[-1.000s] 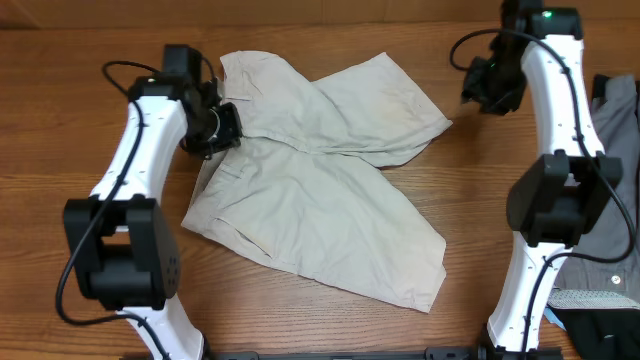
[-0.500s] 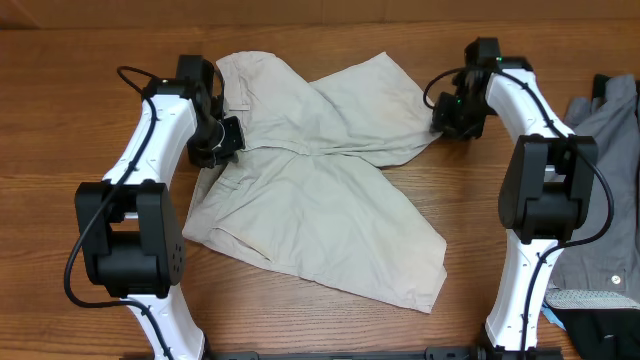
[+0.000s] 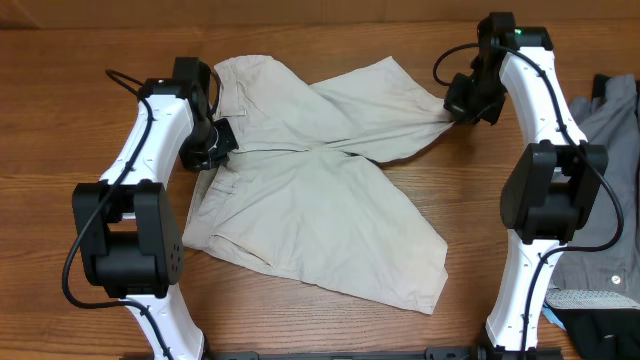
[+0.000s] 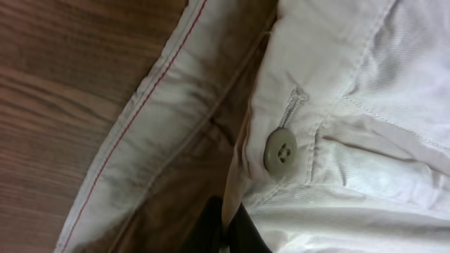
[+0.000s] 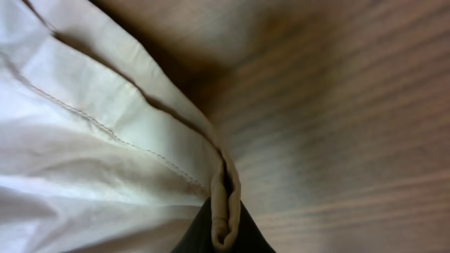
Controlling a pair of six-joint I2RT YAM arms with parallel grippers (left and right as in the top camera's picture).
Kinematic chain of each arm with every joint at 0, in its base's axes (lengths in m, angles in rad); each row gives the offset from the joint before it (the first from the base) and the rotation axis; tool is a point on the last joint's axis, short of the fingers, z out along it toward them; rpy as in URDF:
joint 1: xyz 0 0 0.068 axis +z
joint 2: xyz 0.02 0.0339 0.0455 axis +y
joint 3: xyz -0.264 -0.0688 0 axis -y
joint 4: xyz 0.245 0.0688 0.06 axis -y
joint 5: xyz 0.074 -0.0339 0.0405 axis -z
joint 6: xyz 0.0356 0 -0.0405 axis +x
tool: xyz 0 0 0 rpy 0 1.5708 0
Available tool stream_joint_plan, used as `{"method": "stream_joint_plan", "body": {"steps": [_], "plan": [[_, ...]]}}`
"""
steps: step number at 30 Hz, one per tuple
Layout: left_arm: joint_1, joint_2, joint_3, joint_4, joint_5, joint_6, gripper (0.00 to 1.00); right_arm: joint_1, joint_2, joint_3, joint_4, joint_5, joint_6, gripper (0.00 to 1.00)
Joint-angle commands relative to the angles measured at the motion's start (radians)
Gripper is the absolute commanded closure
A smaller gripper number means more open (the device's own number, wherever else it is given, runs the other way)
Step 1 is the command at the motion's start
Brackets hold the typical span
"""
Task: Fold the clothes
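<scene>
The pale beige shorts [image 3: 320, 190] lie spread on the wooden table, one leg folded across toward the upper right. My left gripper [image 3: 208, 150] is shut on the waistband edge at the shorts' left side; the left wrist view shows the button [image 4: 280, 150] beside the fabric pinched between my fingers [image 4: 226, 232]. My right gripper [image 3: 463, 108] is shut on the hem of the upper right leg; the right wrist view shows the folded hem [image 5: 223, 211] clamped between the fingers, just above the wood.
A grey garment [image 3: 610, 180] lies at the right table edge, beside the right arm's base. A dark item with a pale label [image 3: 600, 310] sits at the bottom right corner.
My right gripper closed on the leg hem and has lifted it slightly to the upper right. My left gripper stays on the waistband, shifted slightly left.
</scene>
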Motion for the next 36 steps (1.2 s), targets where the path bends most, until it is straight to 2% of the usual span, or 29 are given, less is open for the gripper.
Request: {"method": "stream_joint_plan", "body": {"steps": [1,3,6,10,17,23,26,27,31,36], "plan": [[0.019,0.003,0.003,-0.047,-0.069,-0.072,0.96,-0.021,-0.004,-0.011,-0.023,0.112,0.023,0.93],[0.026,0.003,0.003,-0.079,-0.109,-0.121,0.96,-0.021,-0.004,-0.033,-0.026,0.118,0.027,0.92],[0.032,0.003,0.003,-0.081,-0.145,-0.143,0.96,-0.021,-0.004,-0.053,-0.026,0.118,0.026,0.84],[0.032,0.005,0.003,-0.04,-0.201,-0.171,0.96,-0.021,-0.005,-0.052,-0.034,0.145,0.019,0.83],[0.031,0.008,0.003,0.022,-0.249,-0.192,0.96,-0.03,-0.042,-0.004,-0.224,0.151,0.014,0.82],[0.032,0.009,0.003,0.012,-0.259,-0.151,0.82,-0.03,-0.097,-0.004,-0.224,0.074,0.015,0.81],[0.04,0.009,0.004,-0.022,-0.286,-0.12,0.6,-0.03,-0.113,-0.005,-0.233,0.056,0.016,0.81],[0.048,0.008,0.006,-0.041,-0.295,-0.121,0.57,-0.031,-0.119,-0.005,-0.237,0.056,0.016,0.81],[0.107,-0.011,0.037,-0.128,-0.289,-0.121,0.53,-0.04,-0.156,-0.005,-0.262,0.056,0.027,0.81],[0.171,-0.091,0.074,-0.172,-0.121,-0.021,0.51,-0.079,-0.226,-0.005,-0.254,0.05,0.057,0.81]]}}
